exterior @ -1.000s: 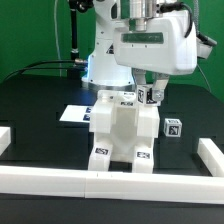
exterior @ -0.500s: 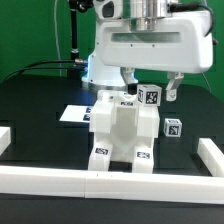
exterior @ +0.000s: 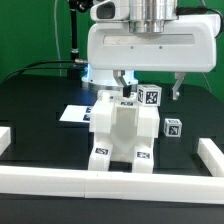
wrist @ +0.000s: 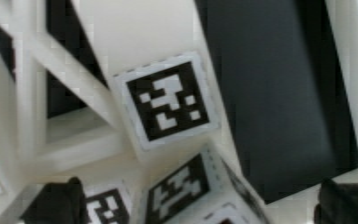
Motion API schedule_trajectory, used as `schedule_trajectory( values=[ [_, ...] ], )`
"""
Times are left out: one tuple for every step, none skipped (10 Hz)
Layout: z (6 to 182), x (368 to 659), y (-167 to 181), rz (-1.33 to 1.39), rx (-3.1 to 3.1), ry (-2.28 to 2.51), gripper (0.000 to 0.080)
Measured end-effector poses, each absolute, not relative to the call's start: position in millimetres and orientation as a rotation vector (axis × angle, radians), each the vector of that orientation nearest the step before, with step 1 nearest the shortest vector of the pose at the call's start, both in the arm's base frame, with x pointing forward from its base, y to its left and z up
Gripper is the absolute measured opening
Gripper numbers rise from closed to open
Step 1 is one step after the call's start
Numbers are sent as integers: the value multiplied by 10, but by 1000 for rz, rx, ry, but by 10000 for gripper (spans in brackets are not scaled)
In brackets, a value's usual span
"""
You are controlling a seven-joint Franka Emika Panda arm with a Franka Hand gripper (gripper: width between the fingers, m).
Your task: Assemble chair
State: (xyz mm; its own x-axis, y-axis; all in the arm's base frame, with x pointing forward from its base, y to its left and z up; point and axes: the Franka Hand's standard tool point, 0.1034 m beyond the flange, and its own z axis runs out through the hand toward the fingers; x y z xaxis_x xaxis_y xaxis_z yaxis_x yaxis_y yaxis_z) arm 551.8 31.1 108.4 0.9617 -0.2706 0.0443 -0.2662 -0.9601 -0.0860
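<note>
Standing near the middle of the black table (exterior: 40, 95), the partly built white plastic chair (exterior: 120, 130) carries black-and-white square tags on its blocky faces. A tagged cube on top of it sits between the fingers (exterior: 176, 92) of the white two-finger gripper (exterior: 150, 90), which hangs directly above, spread wide and grasping nothing. A small white tagged cube (exterior: 172, 127) sits just beside the chair on the exterior view's right. The marker board (exterior: 72, 114) lies behind on the left, and white rails (exterior: 100, 182) border the table.
</note>
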Motion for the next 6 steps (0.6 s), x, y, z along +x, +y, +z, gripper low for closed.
schedule_trajectory(
  values=[
    [1115,5554,330,-98,-3101,121,649],
    [1135,5583,367,-112,-3129,-144,649],
    [1129,5580,368,-111,-3126,-188,649],
    [1129,5579,364,-111,-3126,-122,649],
    [1129,5579,365,-111,-3126,-104,537],
    [1129,5579,366,-111,-3125,-45,401]
  ],
)
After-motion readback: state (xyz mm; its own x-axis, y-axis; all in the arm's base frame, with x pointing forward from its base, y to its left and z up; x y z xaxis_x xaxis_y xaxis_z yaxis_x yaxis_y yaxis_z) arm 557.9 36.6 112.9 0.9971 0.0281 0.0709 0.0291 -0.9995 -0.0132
